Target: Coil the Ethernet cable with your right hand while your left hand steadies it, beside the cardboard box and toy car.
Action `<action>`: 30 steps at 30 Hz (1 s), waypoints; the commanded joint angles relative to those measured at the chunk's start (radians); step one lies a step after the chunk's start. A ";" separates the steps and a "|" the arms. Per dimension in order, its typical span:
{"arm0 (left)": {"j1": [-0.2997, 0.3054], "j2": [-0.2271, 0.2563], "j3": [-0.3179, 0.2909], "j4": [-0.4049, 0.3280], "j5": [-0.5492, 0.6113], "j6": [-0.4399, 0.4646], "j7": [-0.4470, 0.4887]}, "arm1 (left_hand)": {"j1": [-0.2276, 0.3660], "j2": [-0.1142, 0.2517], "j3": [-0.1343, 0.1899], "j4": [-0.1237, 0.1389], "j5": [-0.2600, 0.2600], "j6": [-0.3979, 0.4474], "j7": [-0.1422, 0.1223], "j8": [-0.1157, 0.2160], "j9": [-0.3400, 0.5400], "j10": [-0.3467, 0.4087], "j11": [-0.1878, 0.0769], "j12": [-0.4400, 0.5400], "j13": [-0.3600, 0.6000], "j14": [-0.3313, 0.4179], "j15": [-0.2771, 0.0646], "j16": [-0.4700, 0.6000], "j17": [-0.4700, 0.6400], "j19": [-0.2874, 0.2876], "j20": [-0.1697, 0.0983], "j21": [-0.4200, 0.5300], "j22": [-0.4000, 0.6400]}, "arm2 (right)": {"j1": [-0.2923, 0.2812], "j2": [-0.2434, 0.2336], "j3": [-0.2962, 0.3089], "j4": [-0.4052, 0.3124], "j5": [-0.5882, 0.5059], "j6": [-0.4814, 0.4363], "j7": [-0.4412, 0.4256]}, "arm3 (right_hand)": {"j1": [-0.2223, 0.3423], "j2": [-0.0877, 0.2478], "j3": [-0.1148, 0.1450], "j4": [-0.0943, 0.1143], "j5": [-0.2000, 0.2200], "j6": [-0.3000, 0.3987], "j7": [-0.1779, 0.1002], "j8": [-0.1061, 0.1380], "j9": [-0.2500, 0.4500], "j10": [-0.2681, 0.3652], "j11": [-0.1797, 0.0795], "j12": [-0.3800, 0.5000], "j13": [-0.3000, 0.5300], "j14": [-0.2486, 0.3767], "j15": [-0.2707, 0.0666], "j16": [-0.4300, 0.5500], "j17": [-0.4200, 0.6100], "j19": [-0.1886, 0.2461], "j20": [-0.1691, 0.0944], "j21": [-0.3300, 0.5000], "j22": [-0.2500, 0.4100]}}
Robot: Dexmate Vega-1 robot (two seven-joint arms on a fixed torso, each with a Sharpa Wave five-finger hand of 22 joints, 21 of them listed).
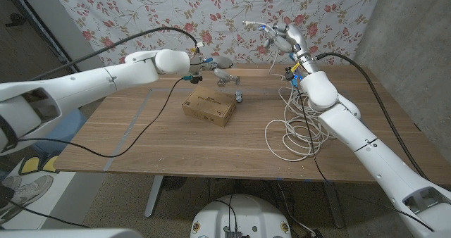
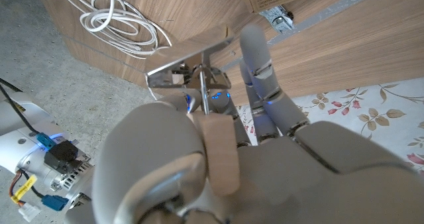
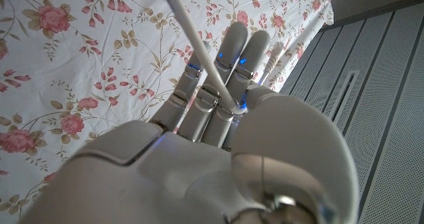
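- Cable [image 1: 296, 129] loops lie in a loose white heap on the desk [image 1: 162, 150], on the near right part, directly under the right forearm and well apart from the left hand.
- From that heap one strand climbs almost straight up to the right hand [image 1: 285, 38], so the free length runs vertically; the heap's own spread runs roughly near to far along the desk.
- Box [image 1: 208, 108] sits mid-desk, left of the heap and apart from it, with the toy car [image 1: 239, 96] just beside its far right corner.
- Left hand [image 1: 204, 65] hovers above the far side of the desk, just beyond the box; in its wrist view the fingers [image 2: 262, 65] reach out apart and a small shiny metal object seems held, though the palm side is hidden, so I judge it gripping rather than free.
- Right hand is raised high over the far right edge, against the flowered backdrop; the wrist view shows the cable [image 3: 199, 48] lying across its fingers [image 3: 235, 52], which appear closed on it.
- Judgement: the right hand is nearer the cable and already has it, while the left must cross rightward past the car to steady the hanging strand.
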State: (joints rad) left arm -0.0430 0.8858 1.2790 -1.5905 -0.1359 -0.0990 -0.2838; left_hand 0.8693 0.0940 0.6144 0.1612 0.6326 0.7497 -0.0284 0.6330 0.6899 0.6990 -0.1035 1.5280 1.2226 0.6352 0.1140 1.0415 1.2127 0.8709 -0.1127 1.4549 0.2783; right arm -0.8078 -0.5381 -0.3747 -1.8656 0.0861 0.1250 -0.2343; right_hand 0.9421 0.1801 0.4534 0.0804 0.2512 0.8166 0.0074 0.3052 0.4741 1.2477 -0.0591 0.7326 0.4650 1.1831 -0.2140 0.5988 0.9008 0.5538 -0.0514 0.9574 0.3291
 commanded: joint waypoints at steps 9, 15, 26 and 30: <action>0.053 -0.050 -0.038 0.012 0.027 -0.020 0.072 | -0.001 0.006 0.005 0.005 0.004 0.001 -0.006 0.012 -0.003 -0.008 0.001 0.006 0.005 0.356 -0.241 0.005 0.001 -0.356 0.071 0.006 -0.002 | 0.115 -0.050 -0.036 -0.071 0.145 -0.140 0.141 | 0.016 0.010 0.066 0.025 -0.013 0.141 0.131 0.005 0.001 0.025 0.007 0.015 -0.005 0.041 0.002 -0.008 0.003 0.026 -0.119 0.043 -0.008; 0.053 -0.067 -0.035 0.013 0.025 -0.022 0.042 | -0.003 0.005 0.006 0.006 0.006 0.003 -0.007 0.013 -0.008 -0.007 0.003 0.002 0.000 0.354 -0.240 0.005 -0.001 -0.357 0.071 0.006 -0.004 | 0.190 -0.053 -0.072 -0.059 0.156 -0.162 0.193 | 0.019 0.009 0.071 0.021 -0.017 0.142 0.133 0.002 0.000 0.025 0.007 0.015 -0.008 0.043 0.002 -0.011 0.009 0.024 -0.120 0.054 -0.011; 0.062 -0.032 -0.032 -0.062 0.017 0.026 0.008 | -0.006 0.003 0.008 0.005 0.008 0.003 -0.007 0.018 -0.010 -0.007 0.001 0.007 0.005 0.356 -0.240 0.006 0.000 -0.357 0.071 0.010 -0.006 | 0.301 -0.021 -0.120 0.021 0.155 -0.157 0.249 | 0.018 0.006 0.075 0.019 -0.025 0.137 0.127 -0.004 0.007 0.015 0.010 0.016 -0.008 0.032 0.003 -0.022 0.018 0.004 -0.123 0.070 -0.019; 0.064 -0.015 -0.030 -0.088 0.009 0.040 -0.004 | -0.007 0.003 0.010 0.005 0.010 0.002 -0.007 0.021 -0.011 -0.005 0.002 0.003 0.002 0.358 -0.241 0.002 -0.010 -0.357 0.071 0.011 -0.009 | 0.328 -0.006 -0.127 0.059 0.160 -0.152 0.257 | 0.016 0.004 0.076 0.019 -0.027 0.137 0.125 -0.007 0.007 0.010 0.009 0.016 -0.008 0.031 0.003 -0.027 0.018 -0.002 -0.125 0.076 -0.023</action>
State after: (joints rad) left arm 0.0109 0.8362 1.2476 -1.6108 -0.1113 -0.0943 -0.2588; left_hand 0.8697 0.0936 0.6177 0.1645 0.6374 0.7484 -0.0271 0.6480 0.6798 0.6913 -0.1034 1.5280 1.2227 0.6352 0.1140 1.0431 1.2101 0.8710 -0.1127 1.4615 0.2698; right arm -0.5697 -0.5727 -0.4684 -1.8814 0.2308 -0.0234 -0.0313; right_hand 0.9595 0.1769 0.4859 0.0662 0.2244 0.8253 0.0165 0.3023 0.4800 1.2639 -0.0522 0.7435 0.4540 1.2182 -0.2107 0.5760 0.9149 0.5592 -0.0537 1.0248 0.3055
